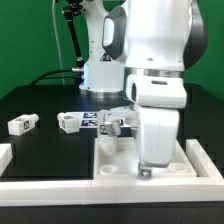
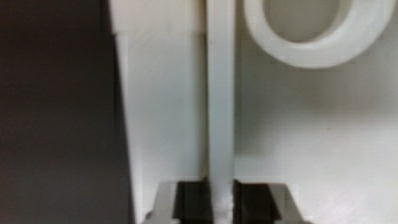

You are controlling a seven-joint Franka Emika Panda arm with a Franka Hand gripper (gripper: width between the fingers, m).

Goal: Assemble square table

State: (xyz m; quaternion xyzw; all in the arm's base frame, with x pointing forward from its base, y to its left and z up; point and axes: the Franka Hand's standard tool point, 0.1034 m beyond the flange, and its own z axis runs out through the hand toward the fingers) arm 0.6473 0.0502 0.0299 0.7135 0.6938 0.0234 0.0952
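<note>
Panda arm x1 | square tabletop x1, flat on black table, front of ext view | leg blocks x3 seen, behind tabletop, apart | gripper x1, jaws pressed in, pinching tabletop rim | wrist only: rim betw fingers; ext only: leg blocks

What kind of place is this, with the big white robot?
Probably a robotics lab: a white robot arm at a black table, a green backdrop behind, and small white blocks with printed tags.
</note>
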